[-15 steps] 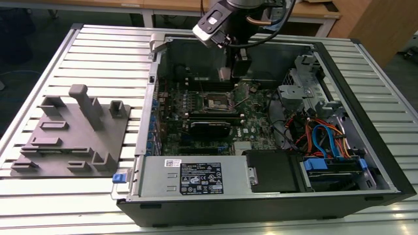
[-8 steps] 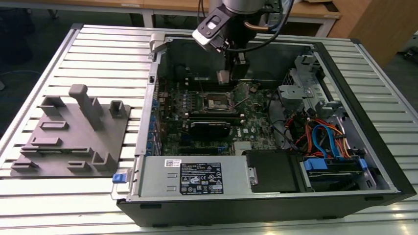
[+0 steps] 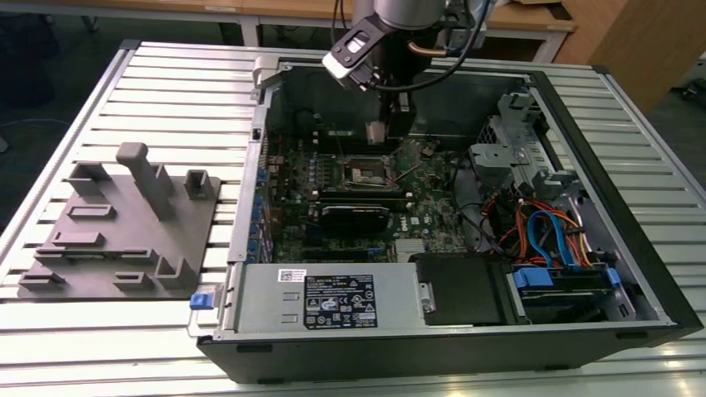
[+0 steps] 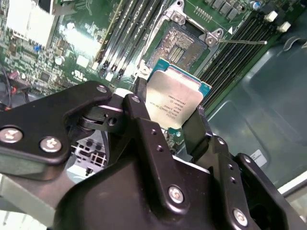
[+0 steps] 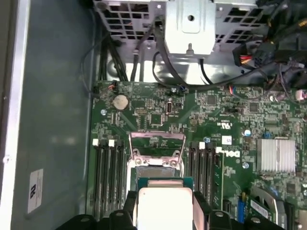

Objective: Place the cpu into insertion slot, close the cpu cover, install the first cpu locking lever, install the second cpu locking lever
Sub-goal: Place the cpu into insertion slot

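My gripper point(image 3: 379, 116) hangs inside the open computer case, shut on the cpu point(image 4: 175, 98). The cpu is a small square chip with a silvery top and a green edge, pinched by its sides between the two black fingers point(image 4: 197, 128). The cpu point(image 5: 163, 203) hovers a little above the insertion slot point(image 5: 156, 167), a dark square socket with a metal rim on the green motherboard. The insertion slot point(image 4: 181, 42) lies bare. The cpu cover point(image 5: 157, 140) stands swung open at the socket's far edge. A thin locking lever point(image 4: 242, 42) sticks out beside the socket.
Long black memory slots point(image 5: 108, 175) flank the socket on both sides. A finned heatsink point(image 5: 276, 154) sits on the board nearby. The case holds a power supply point(image 3: 326, 302) and a drive cage with coloured cables point(image 3: 546, 236). A grey fixture plate point(image 3: 121, 236) lies on the slatted table.
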{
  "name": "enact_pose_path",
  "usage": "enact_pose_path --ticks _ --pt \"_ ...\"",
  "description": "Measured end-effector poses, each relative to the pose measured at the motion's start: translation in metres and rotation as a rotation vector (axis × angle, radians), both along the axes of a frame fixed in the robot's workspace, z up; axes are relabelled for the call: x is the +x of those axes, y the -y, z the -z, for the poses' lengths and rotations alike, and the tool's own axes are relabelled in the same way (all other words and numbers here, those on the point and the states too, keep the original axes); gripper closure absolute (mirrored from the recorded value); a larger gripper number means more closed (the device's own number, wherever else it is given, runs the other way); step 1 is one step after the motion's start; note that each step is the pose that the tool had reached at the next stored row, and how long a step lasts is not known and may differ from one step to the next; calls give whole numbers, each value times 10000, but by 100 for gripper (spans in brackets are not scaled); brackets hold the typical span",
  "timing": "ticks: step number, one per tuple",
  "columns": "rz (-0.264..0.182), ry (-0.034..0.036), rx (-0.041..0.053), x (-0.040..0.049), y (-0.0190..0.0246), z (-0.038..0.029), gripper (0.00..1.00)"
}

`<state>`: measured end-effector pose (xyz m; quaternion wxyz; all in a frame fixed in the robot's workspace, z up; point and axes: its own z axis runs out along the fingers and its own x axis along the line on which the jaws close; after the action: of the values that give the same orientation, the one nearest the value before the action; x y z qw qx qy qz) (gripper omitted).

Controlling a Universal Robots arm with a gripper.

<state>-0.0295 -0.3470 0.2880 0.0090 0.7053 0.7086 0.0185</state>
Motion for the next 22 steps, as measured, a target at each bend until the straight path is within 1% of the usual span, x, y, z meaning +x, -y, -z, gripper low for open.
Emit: enact_pose_path --ticks 3,14,16,19,22 --pt "158 -1 -3 -1 0 8 46" --pt "197 0 -1 -1 0 10 46" --pt "200 13 0 -5 0 11 46" --pt "197 14 24 -5 0 34 46" --pt "43 15 29 -13 0 86 46"
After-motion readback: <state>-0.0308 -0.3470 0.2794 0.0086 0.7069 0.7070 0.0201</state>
